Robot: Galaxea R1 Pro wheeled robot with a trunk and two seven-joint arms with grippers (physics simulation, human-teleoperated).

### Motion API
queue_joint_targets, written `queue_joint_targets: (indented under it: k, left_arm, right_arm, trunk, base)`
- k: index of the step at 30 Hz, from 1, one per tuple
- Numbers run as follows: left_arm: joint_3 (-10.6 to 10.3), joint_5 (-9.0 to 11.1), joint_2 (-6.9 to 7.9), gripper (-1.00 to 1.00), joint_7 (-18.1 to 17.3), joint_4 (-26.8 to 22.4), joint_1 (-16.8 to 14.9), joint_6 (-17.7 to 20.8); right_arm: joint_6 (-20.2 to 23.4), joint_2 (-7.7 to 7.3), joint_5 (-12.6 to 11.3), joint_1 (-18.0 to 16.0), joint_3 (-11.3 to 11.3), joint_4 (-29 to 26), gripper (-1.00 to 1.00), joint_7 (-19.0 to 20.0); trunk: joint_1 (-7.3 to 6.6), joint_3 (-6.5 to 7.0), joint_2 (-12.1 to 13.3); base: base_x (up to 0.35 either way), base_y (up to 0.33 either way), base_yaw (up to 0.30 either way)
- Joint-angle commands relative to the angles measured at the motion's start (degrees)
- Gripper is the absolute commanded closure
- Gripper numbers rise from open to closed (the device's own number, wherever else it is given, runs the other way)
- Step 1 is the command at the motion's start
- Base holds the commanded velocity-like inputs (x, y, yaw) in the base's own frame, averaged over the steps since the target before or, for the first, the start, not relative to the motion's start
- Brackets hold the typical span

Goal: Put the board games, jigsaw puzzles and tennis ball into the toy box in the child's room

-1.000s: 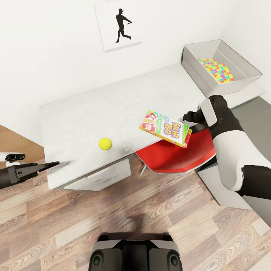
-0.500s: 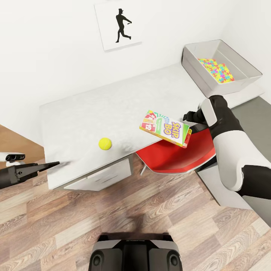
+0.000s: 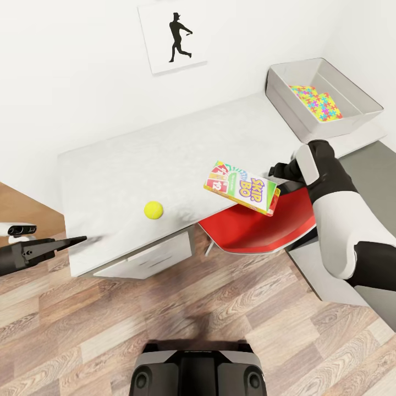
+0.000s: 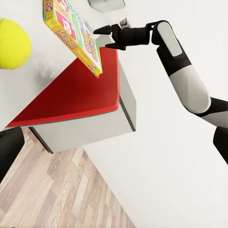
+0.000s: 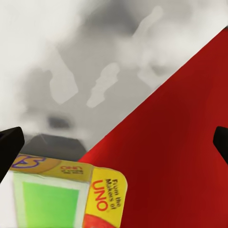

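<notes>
A green-white Skip-Bo board game (image 3: 242, 188) with a red band lies on the table (image 3: 126, 165), one end jutting over the front edge. My right gripper (image 3: 273, 169) hangs open just beside that end, touching nothing; its fingertips (image 5: 9, 142) stand wide apart, with the game's corner (image 5: 61, 194) close by. The yellow tennis ball (image 3: 153, 209) rests near the table's front. My left gripper (image 3: 82, 238) is open and empty at the table's left corner. The grey toy box (image 3: 360, 113) stands at the far right with jigsaw puzzles (image 3: 317, 102) inside it.
A red chair (image 3: 258, 225) is pushed under the table below the game. White drawers (image 3: 146, 261) hang under the table's left half. A dark grey cabinet top (image 3: 374, 165) adjoins the right end. Walls close the back and right; wooden floor lies in front.
My right arm has drifted slightly to the right. The board game, the ball and the left arm have not moved.
</notes>
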Motion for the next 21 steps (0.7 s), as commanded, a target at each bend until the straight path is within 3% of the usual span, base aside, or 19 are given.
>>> queue_joint_targets:
  k: [1, 21]
  left_arm:
    - [0.0, 0.0, 0.02, -1.00, -0.2, 0.0, 0.0, 0.6]
    - [0.0, 0.0, 0.02, -1.00, -0.2, 0.0, 0.0, 0.6]
  right_arm:
    - [0.1, 0.01, -0.6, 0.0, -0.1, 0.0, -1.00, -0.5]
    - [-2.1, 0.02, -0.7, 0.4, -0.1, 0.9, -1.00, -0.5]
  trunk:
    - [0.03, -0.07, -0.1]
    - [0.03, -0.18, -0.1]
  base:
    - [0.000, 0.000, 0.000]
    - [0.000, 0.000, 0.000]
